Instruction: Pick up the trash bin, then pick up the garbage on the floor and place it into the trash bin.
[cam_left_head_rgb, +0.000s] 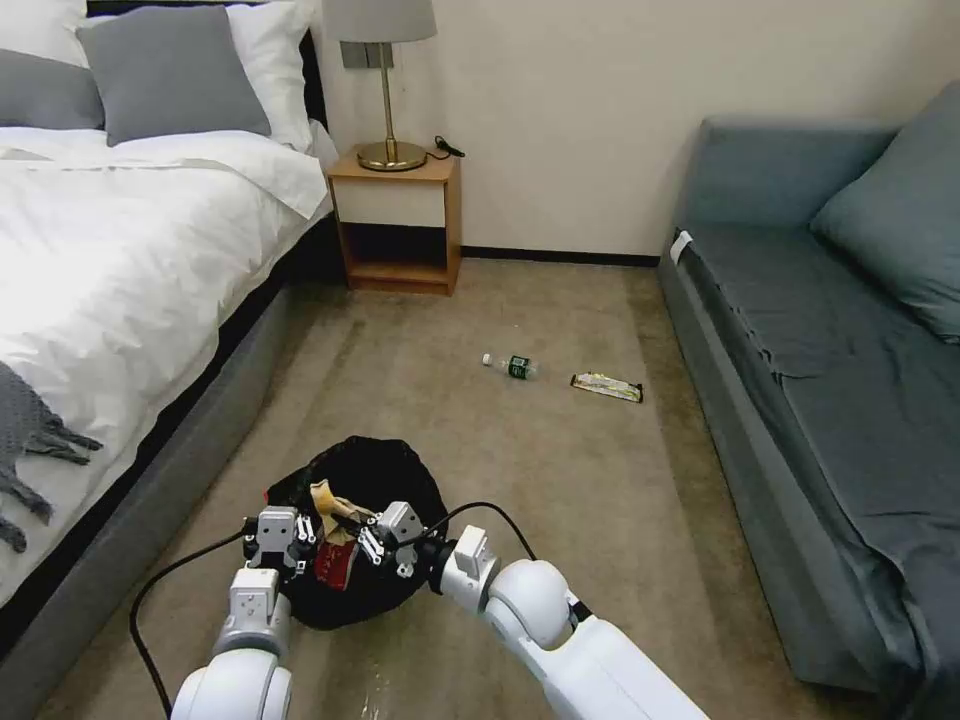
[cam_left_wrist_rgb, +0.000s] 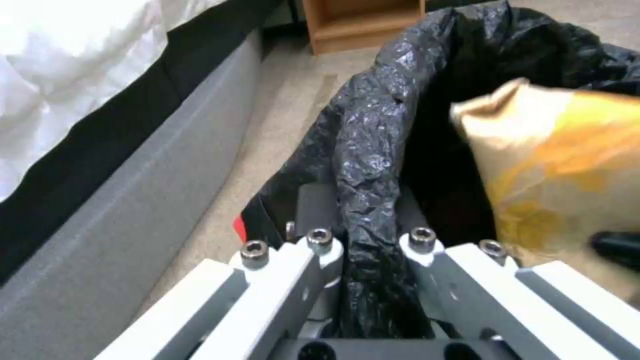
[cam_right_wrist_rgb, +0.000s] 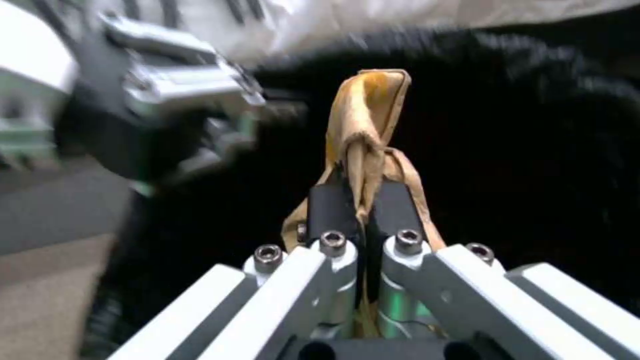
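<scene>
Tan-brown paper packaging (cam_right_wrist_rgb: 365, 115), light, soft and crumpling, best pinched at its folded edge, hangs clamped in the right pincer (cam_right_wrist_rgb: 358, 200) over the trash bin (cam_left_head_rgb: 365, 480) at lower left of the head view, whose liner rim the left pincer (cam_left_wrist_rgb: 365, 235) grips.

Item count: one trash bin (cam_left_head_rgb: 400, 470) with black liner; four garbage pieces, namely one red snack packet (cam_left_head_rgb: 335, 565) and one tan-brown paper packaging (cam_right_wrist_rgb: 363, 125) at the bin, one small bottle (cam_left_head_rgb: 511, 366) and one long wrapper (cam_left_head_rgb: 606, 387) on the carpet; two grippers: left gripper (cam_left_head_rgb: 288, 545), right gripper (cam_left_head_rgb: 372, 540)
</scene>
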